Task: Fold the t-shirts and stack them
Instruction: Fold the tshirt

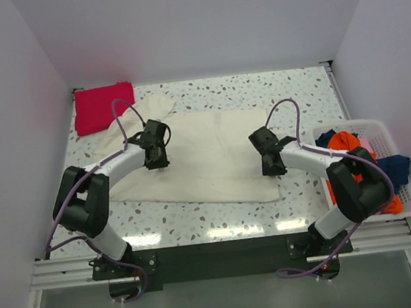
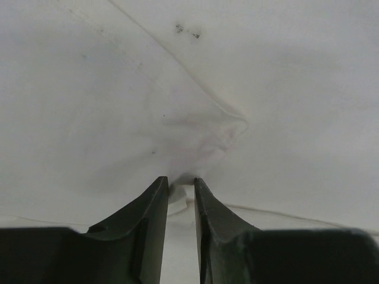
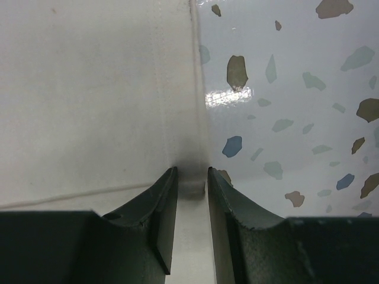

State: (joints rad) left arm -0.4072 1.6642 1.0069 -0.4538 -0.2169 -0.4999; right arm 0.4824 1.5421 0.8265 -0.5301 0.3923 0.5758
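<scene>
A large cream t-shirt lies spread flat on the speckled table. My left gripper is down on the shirt's left part. In the left wrist view the left gripper has its jaws nearly together, with a small pucker of cream cloth not yet pinched between the tips. My right gripper is at the shirt's right edge. In the right wrist view the right gripper is closing on the stitched hem. A red t-shirt lies folded at the back left.
A white basket stands at the right edge, holding an orange t-shirt and a blue one. White walls close in the back and both sides. Bare speckled table shows right of the hem.
</scene>
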